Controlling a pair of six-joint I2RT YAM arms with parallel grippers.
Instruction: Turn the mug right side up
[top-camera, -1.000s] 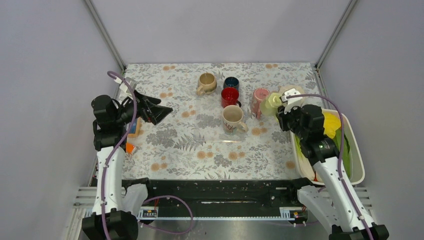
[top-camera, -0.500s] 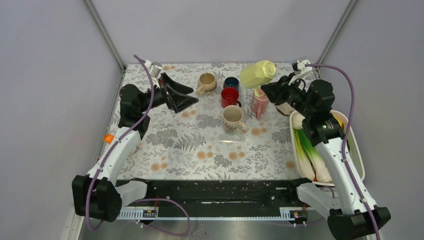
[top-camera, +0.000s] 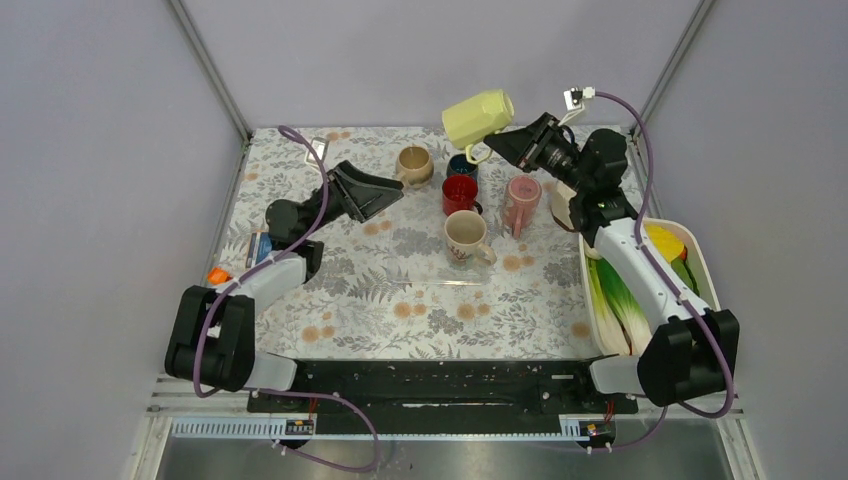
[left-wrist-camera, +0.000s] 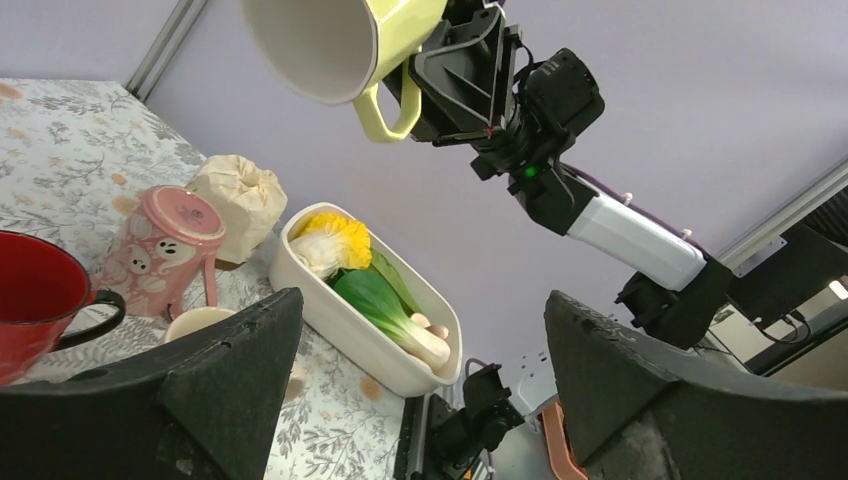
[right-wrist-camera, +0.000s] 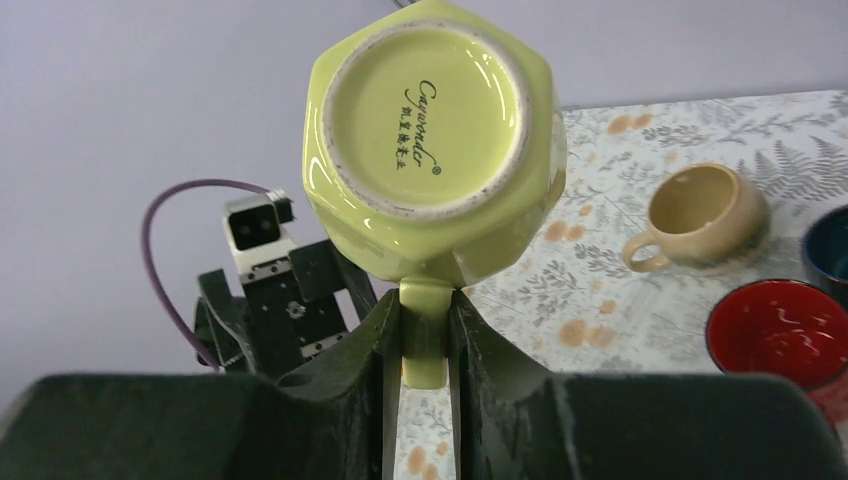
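The right gripper (top-camera: 492, 141) pinched the handle of the yellow mug (top-camera: 478, 118), tipped sideways in the air above the table's (top-camera: 400, 290) far edge. The left gripper (top-camera: 388, 192) gaped empty. The turn looked half done; next, roll it mouth-up and lower it.

Stretches the left arm (top-camera: 265, 280) high and diagonal from the lower left of the top view up toward the centre. Holds the left gripper (top-camera: 385, 197) spread wide, nothing between its fingers, pointing right. Bends the right arm (top-camera: 640, 265) up along the right side of that view, wrist lifted high toward upper centre. Pinches the yellow mug (top-camera: 478, 117) by its handle in the right gripper (top-camera: 497, 143), fingers nearly together, pointing left.
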